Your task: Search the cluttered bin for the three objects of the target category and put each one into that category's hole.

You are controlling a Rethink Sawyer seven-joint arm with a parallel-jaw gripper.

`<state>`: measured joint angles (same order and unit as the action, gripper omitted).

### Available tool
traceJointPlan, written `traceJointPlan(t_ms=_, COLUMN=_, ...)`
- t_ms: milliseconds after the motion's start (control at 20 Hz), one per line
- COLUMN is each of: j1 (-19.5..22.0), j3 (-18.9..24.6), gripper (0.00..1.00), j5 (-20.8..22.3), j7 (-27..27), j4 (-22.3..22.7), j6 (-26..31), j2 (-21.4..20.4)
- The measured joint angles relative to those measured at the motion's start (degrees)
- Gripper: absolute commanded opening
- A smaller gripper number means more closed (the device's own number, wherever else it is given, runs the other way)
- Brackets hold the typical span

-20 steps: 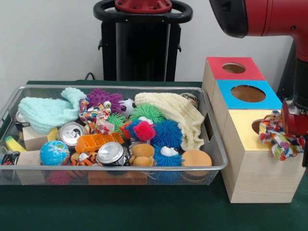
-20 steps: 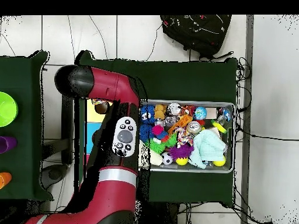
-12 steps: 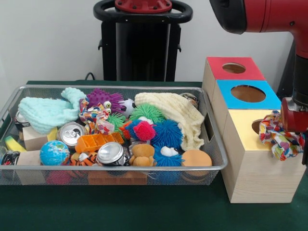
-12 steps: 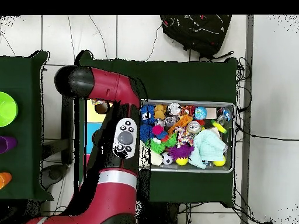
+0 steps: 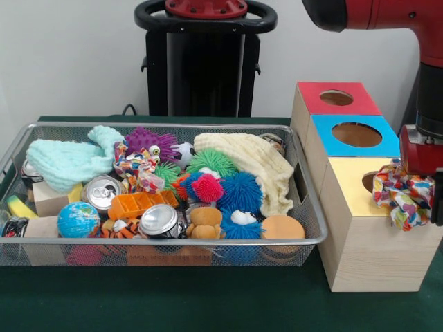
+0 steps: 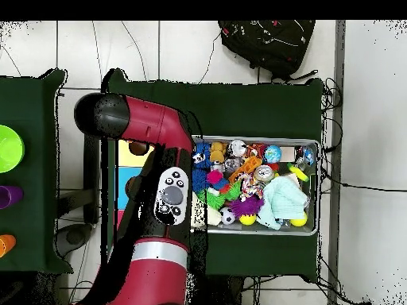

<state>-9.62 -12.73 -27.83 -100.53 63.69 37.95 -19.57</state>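
Rope toy (image 5: 403,194) at yellow box (image 5: 360,228) hole; no legible labels

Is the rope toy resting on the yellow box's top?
Touching. In the front view the rope toy lies on the yellow box by its hole and droops over the right edge. The overhead view hides it under the arm.

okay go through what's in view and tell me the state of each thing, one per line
Hand: over the yellow box, open or shut unclear.
Rope toy: draped at the yellow box's hole.
Yellow box: hole partly covered.
Blue box: hole open.
Red box: hole open.
Wire bin: full of clutter.
Two soda cans: lying among the toys.
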Motion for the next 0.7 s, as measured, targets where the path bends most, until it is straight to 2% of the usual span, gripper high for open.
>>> traceJointPlan(t_ms=700, j1=-0.87, j3=0.01, gripper=0.0, j5=-1.33, j7=0.0, j4=2.83, j6=-0.91, j2=-1.27)
